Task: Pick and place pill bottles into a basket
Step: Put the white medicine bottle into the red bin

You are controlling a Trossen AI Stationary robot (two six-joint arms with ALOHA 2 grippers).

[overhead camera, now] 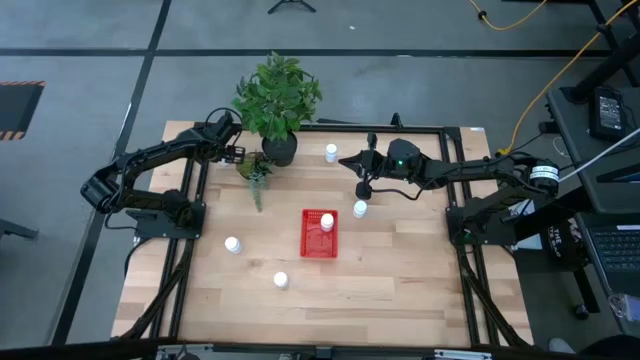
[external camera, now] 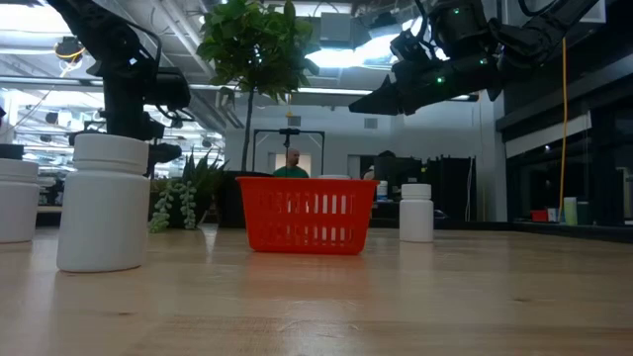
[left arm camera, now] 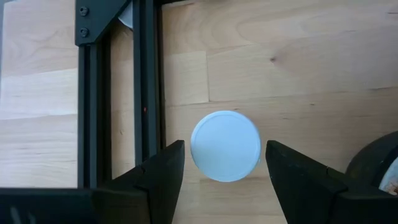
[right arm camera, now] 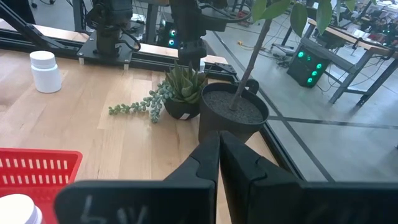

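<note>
Red mesh basket (overhead camera: pixel 319 243) mid-worktop, one white pill bottle (overhead camera: pixel 327 222) inside; five others (overhead camera: pixel 233 244) standing upright around.

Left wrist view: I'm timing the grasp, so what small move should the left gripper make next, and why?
Probably lower the left gripper straight down around the pill bottle: its open fingers flank the white cap, roughly centred and clear of it, so no sideways correction looks needed. The right gripper waits above the table.

Dark jointed arms (overhead camera: pixel 150 165) — green status light, black tool fingers (left arm camera: pixel 298 180)

Grey floor (overhead camera: pixel 80 40), desk w/ laptop (overhead camera: pixel 612 245).
</note>
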